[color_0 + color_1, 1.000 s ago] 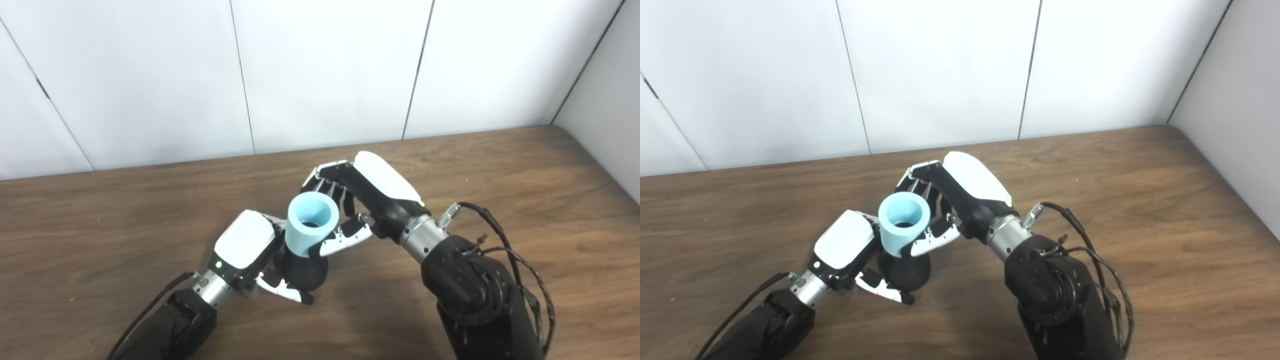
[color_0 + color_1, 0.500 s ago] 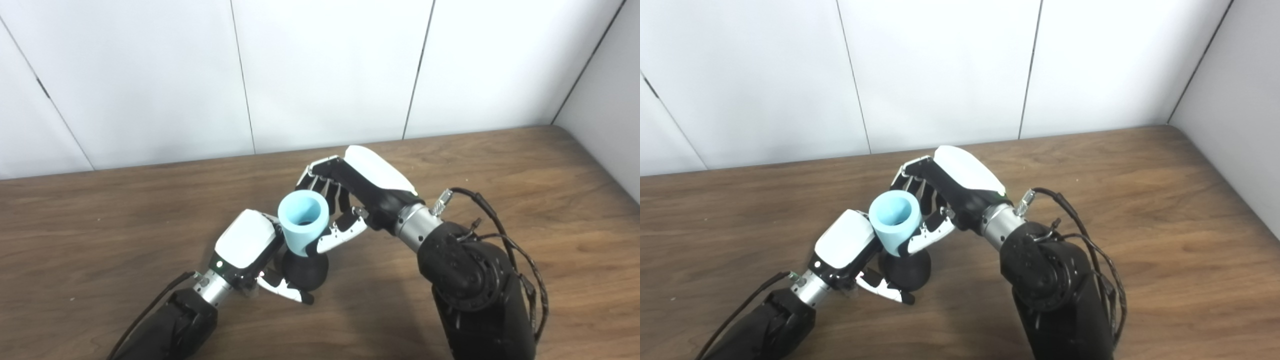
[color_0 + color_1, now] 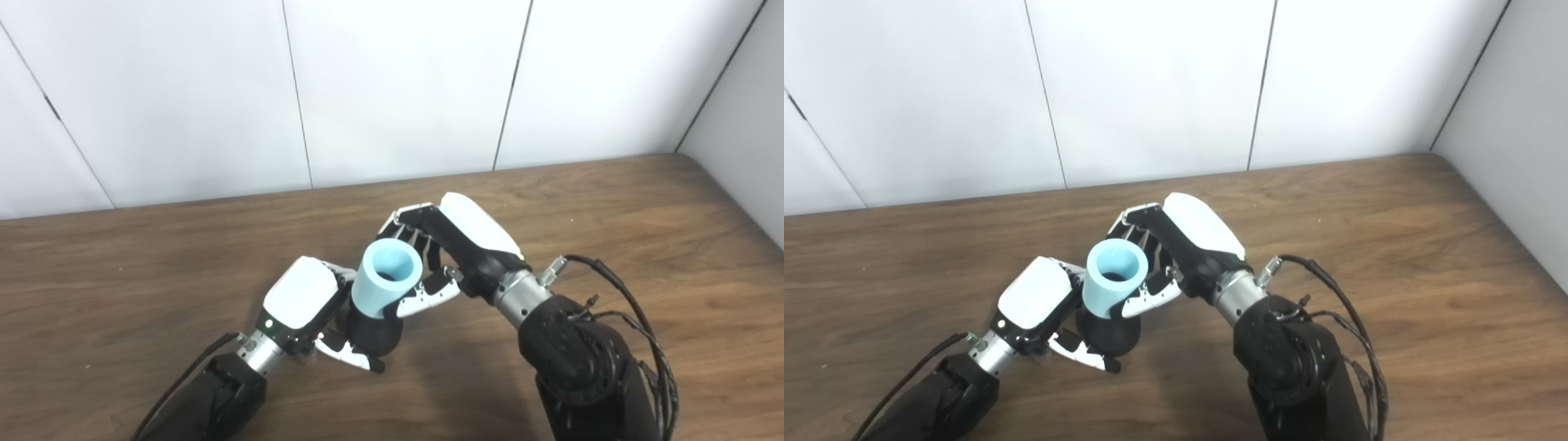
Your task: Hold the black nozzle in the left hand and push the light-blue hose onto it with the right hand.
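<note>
A dark brown wood-grain worktop (image 3: 612,202) fills the lower part of the scene. Behind the worktop stands a white panelled back wall (image 3: 398,86), split by thin dark seams. To the right of that wall a grey side wall (image 3: 750,122) meets it at a corner. The light is even and soft.

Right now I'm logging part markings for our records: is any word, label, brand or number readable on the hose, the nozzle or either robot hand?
None: no text can be read in either view.
light-blue hose: plain, no print.
black nozzle: plain, no marking visible.
left robot hand: bare white shell; only a small green light near the wrist, no lettering.
right robot hand: bare white shell, no lettering.
</note>
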Available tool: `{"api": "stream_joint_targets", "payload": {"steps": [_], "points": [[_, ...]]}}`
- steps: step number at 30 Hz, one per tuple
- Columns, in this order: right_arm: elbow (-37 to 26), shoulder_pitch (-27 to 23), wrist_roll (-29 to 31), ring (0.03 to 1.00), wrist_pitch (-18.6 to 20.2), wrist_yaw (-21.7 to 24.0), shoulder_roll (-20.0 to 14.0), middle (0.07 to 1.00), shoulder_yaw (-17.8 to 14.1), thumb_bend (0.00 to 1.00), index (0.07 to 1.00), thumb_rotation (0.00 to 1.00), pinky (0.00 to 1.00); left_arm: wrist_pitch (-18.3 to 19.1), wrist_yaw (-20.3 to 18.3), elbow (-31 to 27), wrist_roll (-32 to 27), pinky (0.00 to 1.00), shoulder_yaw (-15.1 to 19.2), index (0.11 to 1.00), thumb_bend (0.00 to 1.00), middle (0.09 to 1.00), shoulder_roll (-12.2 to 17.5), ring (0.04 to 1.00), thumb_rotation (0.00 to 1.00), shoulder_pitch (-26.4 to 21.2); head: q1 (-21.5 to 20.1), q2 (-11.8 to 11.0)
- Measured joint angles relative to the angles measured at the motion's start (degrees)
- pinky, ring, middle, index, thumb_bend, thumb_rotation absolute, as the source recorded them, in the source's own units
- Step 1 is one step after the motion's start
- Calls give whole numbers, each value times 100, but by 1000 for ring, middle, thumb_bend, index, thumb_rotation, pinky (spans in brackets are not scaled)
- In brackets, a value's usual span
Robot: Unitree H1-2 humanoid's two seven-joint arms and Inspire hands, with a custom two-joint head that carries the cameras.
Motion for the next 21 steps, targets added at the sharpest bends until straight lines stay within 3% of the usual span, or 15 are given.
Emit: {"api": "stream_joint_targets", "payload": {"steps": [4,8,14,21], "points": [[30,88,82,358,-60,-226,0,465,14,507,554,0,247,1,-14,-29,2,186,1,485,523,462,3,238,0,8,17,9],[61,146,103,348,-104,-405,-2,459,61,506,555,0,227,20,-47,-83,0,212,8,512,514,394,13,266,0,34,9,18],[171,187,4,335,-313,-746,-62,446,244,505,550,0,188,27,-66,-86,-6,214,11,513,514,392,13,270,0,36,26,9],[177,173,-236,335,-411,-845,-128,454,470,505,552,0,192,27,-67,-85,-8,217,11,517,514,396,12,274,0,37,44,0]]}}
